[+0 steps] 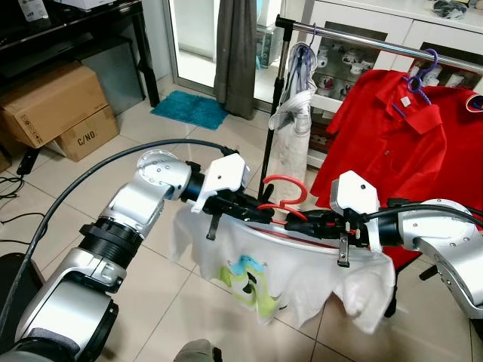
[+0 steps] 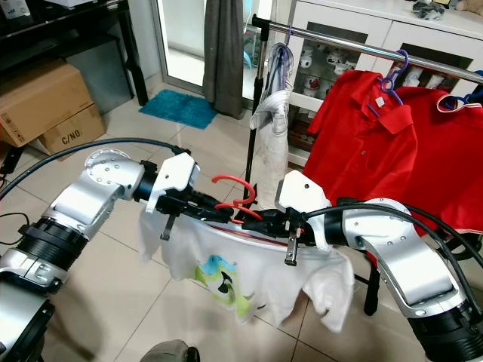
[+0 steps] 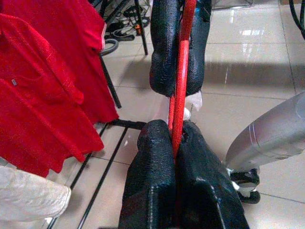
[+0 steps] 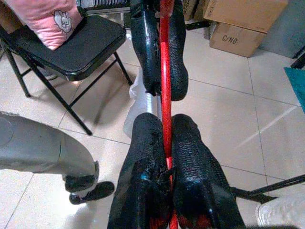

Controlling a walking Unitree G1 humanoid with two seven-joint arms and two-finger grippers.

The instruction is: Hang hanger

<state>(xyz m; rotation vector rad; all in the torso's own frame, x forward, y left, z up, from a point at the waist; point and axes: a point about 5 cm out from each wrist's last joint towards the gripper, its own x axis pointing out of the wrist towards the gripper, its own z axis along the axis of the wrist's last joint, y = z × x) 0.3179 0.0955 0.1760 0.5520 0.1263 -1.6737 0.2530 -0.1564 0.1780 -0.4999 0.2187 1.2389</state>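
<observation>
A red hanger [image 1: 283,185] carries a white T-shirt [image 1: 279,275] with a green and blue print. I hold it in front of me, low, with both grippers. My left gripper [image 1: 260,213] is shut on the hanger's bar left of the hook, and its pads [image 3: 152,162] pinch the red wire [image 3: 178,109]. From the right, my right gripper [image 1: 302,220] is shut on the same bar [image 4: 165,71], close to the left one. The hook points up. The clothes rack's metal rail [image 1: 362,39] runs above and beyond the hanger.
Red polo shirts [image 1: 392,143] hang on purple hangers at the rail's right part. A white garment [image 1: 294,121] hangs by the rack's black post [image 1: 273,113]. Cardboard boxes [image 1: 53,105] and a blue mat [image 1: 190,109] lie on the left. A black folding chair [image 4: 81,45] holds a pink cushion.
</observation>
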